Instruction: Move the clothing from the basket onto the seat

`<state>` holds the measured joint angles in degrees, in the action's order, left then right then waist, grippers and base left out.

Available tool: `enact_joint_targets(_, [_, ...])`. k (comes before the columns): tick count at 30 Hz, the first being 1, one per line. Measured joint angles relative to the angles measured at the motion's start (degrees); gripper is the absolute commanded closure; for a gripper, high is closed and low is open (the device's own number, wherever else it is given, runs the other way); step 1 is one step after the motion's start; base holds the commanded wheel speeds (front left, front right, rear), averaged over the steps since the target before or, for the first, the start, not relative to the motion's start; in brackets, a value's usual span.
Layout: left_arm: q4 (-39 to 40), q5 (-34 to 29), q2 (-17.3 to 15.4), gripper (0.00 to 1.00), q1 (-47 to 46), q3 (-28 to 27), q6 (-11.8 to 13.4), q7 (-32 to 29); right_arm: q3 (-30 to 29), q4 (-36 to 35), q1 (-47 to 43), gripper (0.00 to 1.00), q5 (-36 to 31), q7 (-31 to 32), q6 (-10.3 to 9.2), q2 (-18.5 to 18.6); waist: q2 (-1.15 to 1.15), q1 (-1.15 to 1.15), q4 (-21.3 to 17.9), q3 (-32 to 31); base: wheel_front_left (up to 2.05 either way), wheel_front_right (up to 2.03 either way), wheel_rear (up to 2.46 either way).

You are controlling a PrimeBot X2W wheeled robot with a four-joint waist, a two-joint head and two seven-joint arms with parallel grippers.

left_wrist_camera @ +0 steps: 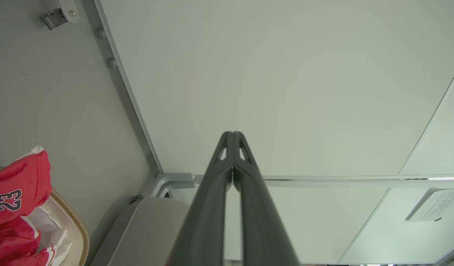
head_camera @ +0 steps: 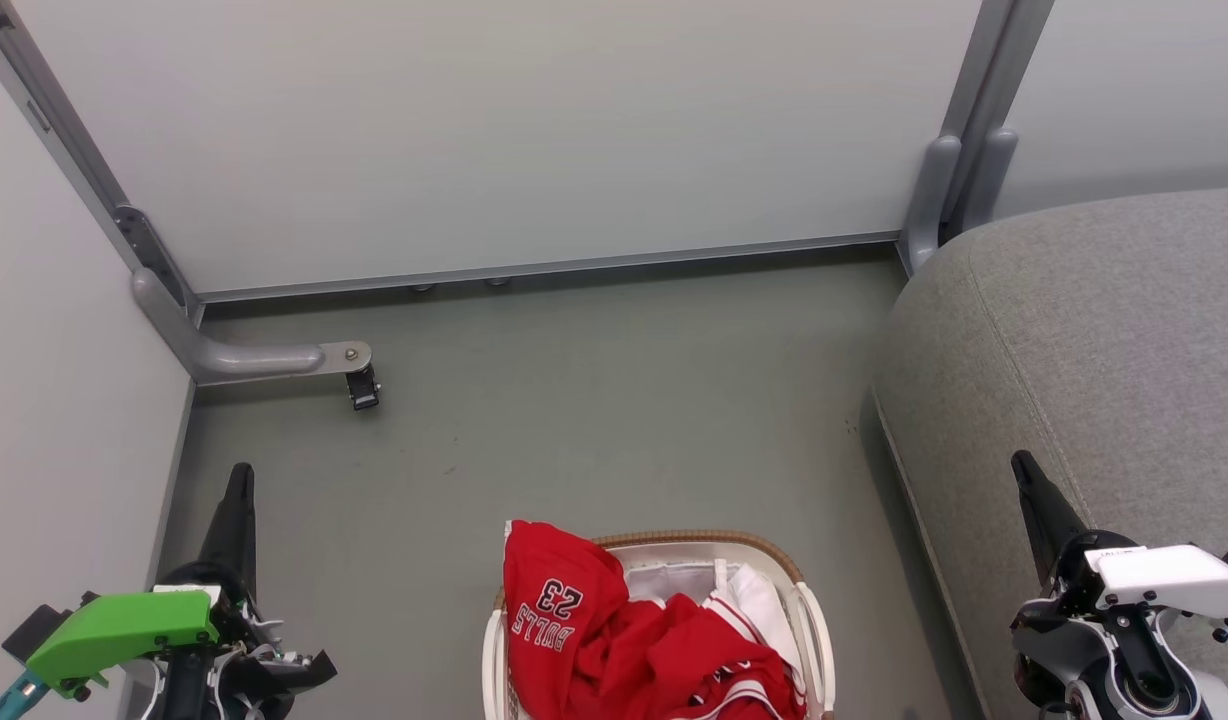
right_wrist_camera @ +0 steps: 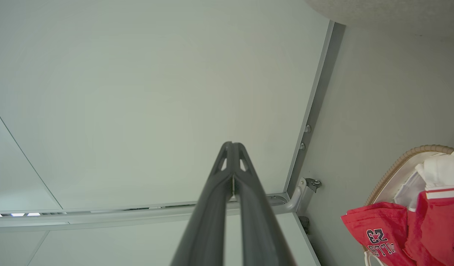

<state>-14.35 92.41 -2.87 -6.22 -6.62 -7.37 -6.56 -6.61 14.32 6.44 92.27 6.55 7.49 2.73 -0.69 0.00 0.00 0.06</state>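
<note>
Left fingers (left_wrist_camera: 212,207) pressed together tip to tip, nothing btwn them; same for right fingers (right_wrist_camera: 212,214) — shut on air. Both pairs pointing fwd, touching nothing. Looks like a parked rest pose, task not yet begun.

Btwn the two pairs and nearer the robot than either tip: the basket (head_camera: 714,537), standing on the floor (head_camera: 594,400). Inside it, the clothing (head_camera: 664,650), heaped above the white liner (head_camera: 674,580) and well apart from both pairs.

BULLS 23 jersey (head_camera: 554,600) draped over the rim on the side toward the left fingers. Loose heap, unfolded, hence prob. the overhang. Print upside down in head view, so judged: collar end toward robot, hem end away, long axis roughly fore-aft w/ slight tilt. Striped garment (head_camera: 744,690) bunched on the side toward the right fingers; too crumpled to give an axis.

Under and outward of the right fingers in head view: the seat (head_camera: 1094,330), grey cushion, nothing red on it. Handy for right arm — overhanging jersey nearer the left.

Beyond all fingertips: pale wall panel (head_camera: 494,130), w/ castor bracket (head_camera: 359,385) ahead of the left fingers.
</note>
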Motion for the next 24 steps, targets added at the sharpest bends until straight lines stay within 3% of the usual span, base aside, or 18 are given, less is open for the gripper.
enact_joint_targets(16, [0.0,0.0,0.0,1.0,0.0,0.0,0.0,0.0,0.0,0.0,0.0,1.0,0.0,0.0,0.0,0.0,0.0,0.0,0.0,0.0,0.0,0.0,0.0])
enact_joint_targets(17, [-0.2,0.0,0.0,0.0,0.1,0.0,0.0,0.0,0.0,0.2,-0.1,0.0,0.0,0.0,0.01,-0.1,0.0,0.0,0.0,0.0,0.0,0.0,0.0])
enact_joint_targets(24, [-2.7,-0.1,0.5,0.0,2.5,1.0,0.2,0.7,0.6,2.6,-2.2,0.0,-0.1,-0.6,-0.02,-1.0,0.0,0.0,0.0,0.0,0.0,0.0,0.0])
